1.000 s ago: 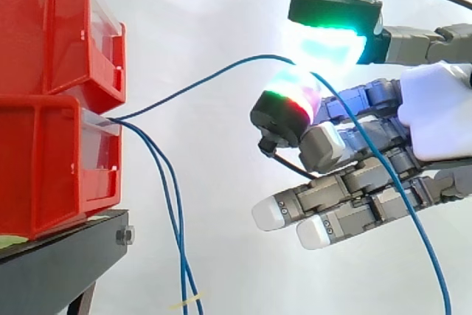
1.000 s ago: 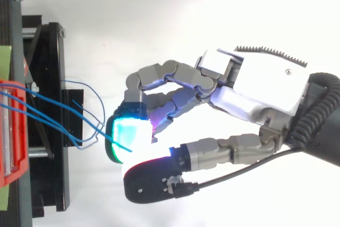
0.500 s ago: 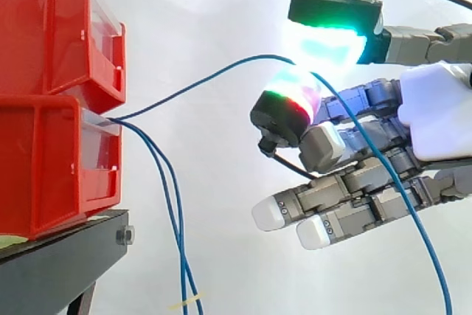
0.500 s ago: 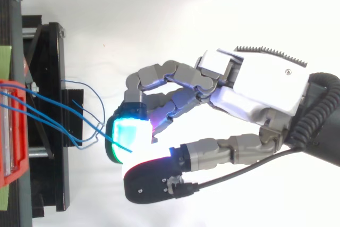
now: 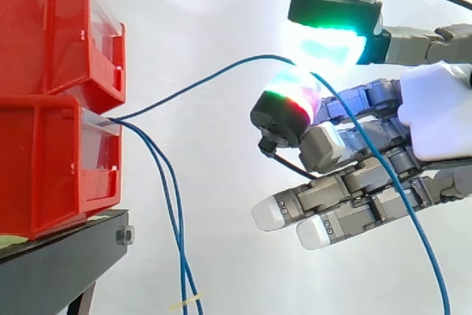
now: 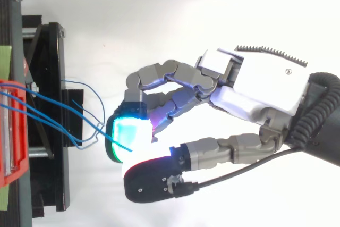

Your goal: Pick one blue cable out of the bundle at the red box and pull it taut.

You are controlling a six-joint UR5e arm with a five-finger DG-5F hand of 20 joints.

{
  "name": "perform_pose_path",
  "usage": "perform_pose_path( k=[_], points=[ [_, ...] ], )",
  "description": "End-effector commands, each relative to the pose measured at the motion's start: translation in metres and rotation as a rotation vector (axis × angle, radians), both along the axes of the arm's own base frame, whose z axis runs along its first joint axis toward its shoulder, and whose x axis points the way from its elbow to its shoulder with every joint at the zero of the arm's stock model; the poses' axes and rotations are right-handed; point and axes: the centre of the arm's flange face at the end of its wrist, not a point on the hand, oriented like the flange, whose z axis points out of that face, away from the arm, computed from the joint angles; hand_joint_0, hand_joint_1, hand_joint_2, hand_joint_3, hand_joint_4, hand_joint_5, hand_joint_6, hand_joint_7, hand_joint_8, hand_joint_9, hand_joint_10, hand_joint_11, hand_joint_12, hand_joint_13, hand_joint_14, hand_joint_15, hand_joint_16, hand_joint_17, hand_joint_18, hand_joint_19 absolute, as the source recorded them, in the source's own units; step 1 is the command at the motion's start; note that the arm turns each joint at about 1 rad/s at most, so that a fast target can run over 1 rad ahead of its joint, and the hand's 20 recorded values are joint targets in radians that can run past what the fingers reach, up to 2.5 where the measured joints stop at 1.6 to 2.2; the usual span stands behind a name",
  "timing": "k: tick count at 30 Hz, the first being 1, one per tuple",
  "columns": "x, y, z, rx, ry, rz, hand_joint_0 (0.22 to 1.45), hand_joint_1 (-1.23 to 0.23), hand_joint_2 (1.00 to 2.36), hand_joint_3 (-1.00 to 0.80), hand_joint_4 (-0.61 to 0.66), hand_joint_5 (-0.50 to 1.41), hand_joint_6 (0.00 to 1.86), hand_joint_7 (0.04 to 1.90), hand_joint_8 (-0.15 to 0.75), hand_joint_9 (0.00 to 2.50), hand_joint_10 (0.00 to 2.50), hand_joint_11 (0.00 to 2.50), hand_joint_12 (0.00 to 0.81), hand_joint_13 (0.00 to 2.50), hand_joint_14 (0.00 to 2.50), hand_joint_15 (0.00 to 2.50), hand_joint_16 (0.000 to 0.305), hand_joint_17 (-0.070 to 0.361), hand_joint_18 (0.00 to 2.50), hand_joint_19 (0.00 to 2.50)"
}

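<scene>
at the right side of the side view you see the hand (image 5: 435,119) reaching to the left. two of its glowing fingertips (image 5: 324,43) are closed together on one blue cable (image 5: 199,82), so the hand is clamped on this cable, and the other fingers lie nearly straight below the pinch. the held cable comes out at the front of the lower red box (image 5: 51,175) on the left, climbs in a soft curve up to the pinch, then falls down toward the lower right corner. it is curved, not a straight line. two other blue cables (image 5: 173,219) hang down from the same box, just right of the black stand (image 5: 59,271). from above, the hand (image 6: 265,86) keeps its glowing pads just right of the cable loops over the stand
</scene>
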Motion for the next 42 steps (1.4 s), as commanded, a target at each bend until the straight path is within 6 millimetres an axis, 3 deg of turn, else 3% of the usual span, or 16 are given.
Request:
perform_pose_path(
  k=[1, 42],
  points=[
    [0.0000, 0.0002, -0.0002, 0.000, 0.001, 0.002, 0.58, -0.85, 1.02, -0.01, 0.14, -0.10, 0.83, 1.35, 0.397, 0.89, 0.01, 1.05, 0.503, 0.53, 0.01, 0.22, 0.073, 0.164, 0.58, 0.22],
    [0.0000, 0.0002, -0.0002, 0.000, 0.001, 0.002, 0.59, -0.85, 1.00, -0.01, 0.14, -0.10, 0.83, 1.34, 0.396, 0.87, 0.01, 1.01, 0.498, 0.52, 0.01, 0.20, 0.071, 0.160, 0.59, 0.23]
  ],
)
